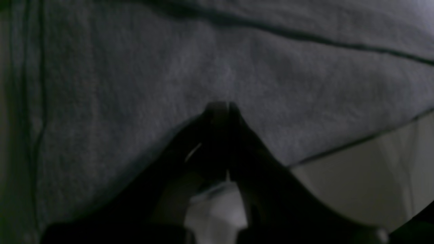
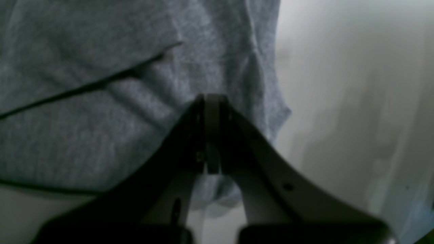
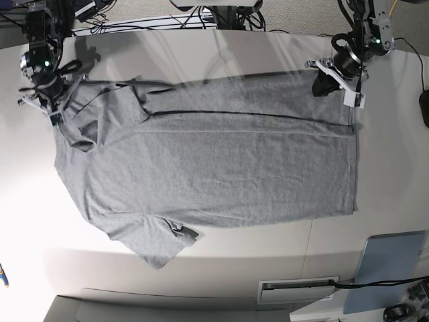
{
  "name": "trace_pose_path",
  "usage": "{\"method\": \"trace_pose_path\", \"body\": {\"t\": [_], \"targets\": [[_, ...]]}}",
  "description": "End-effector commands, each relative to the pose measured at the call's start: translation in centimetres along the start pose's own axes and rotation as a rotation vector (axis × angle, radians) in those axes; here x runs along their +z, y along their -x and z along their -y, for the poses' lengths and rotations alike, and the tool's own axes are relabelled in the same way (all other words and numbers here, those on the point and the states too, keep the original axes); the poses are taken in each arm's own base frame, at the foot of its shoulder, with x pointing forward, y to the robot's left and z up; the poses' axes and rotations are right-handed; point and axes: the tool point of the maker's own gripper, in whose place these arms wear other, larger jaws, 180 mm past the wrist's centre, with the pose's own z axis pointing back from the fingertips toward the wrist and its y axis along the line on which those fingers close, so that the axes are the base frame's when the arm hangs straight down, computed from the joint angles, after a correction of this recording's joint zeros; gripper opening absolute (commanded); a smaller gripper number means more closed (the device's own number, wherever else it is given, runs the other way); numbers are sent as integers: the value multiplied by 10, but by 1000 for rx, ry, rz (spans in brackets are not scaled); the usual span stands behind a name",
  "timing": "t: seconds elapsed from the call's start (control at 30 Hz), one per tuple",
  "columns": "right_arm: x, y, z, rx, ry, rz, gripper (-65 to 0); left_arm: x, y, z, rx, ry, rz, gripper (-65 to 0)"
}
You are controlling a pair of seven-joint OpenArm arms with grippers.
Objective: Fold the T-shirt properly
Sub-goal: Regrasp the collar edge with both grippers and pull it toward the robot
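The heather-grey T-shirt [image 3: 214, 168] lies on the white table [image 3: 201, 54] with its far edge held up, neck end at the left and hem at the right. No lettering shows. A strip along its far edge is folded over. My left gripper [image 3: 326, 86] is at the far hem corner. In the left wrist view its jaws [image 1: 220, 106] are shut and pressed into the grey cloth [image 1: 118, 84]. My right gripper [image 3: 57, 111] is at the far sleeve and shoulder. In the right wrist view its jaws [image 2: 210, 98] are shut on cloth [image 2: 84, 135], which bunches between the fingers.
A grey-blue flat panel [image 3: 389, 268] lies at the front right. A dark object [image 3: 424, 107] sits at the right edge. Cables [image 3: 167, 20] run along the back. A slot [image 3: 298, 290] is set in the table's front.
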Motion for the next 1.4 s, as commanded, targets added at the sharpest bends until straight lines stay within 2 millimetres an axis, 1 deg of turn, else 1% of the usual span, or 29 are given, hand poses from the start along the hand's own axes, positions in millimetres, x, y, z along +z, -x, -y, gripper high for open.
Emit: {"method": "trace_pose_path", "body": {"t": [0.0,0.13,0.2,0.4,0.57,0.63,0.73,0.8,0.93,1.0,1.07,1.2,1.3,1.37], "targets": [[3,16,-1,22,-14,-60,-650,6,12,-9,-17,-35,-45,-650],[10,40,-10,61,-27,-106,-650,16,34,-15,-31,-59,-109,-650],[17,47,-13,94,-27,-116,-650,23,45,-18,-39,-61,-140,-650],[36,55,-28,154,-54,-119,-650,46,77,-26,-55,-73,-233,-650],[48,61,-38,177,-78,-128,-650,67,111,-19,-56,-38,-318,-650],[52,66,-38,205,-72,-140,-650,76,125,-18,-45,-40,-349,-650],[58,73,-35,241,-41,-158,-650,86,137,-19,-57,-54,-372,-650],[61,80,-33,260,-28,-175,-650,89,140,-22,-77,-66,-376,-650],[66,90,-31,271,-20,-195,-650,88,138,-22,-84,-68,-372,-650],[69,93,-25,267,-9,-193,-650,88,136,-22,-86,-69,-368,-650],[71,93,-15,260,16,-190,-650,86,133,-22,-91,-69,-361,-650],[73,91,3,230,51,-183,-650,87,122,-23,-108,-75,-335,-650],[73,85,8,211,62,-153,-650,88,107,-28,-125,-94,-300,-650],[73,75,10,210,67,-103,-650,89,96,-30,-140,-105,-272,-650]]}}
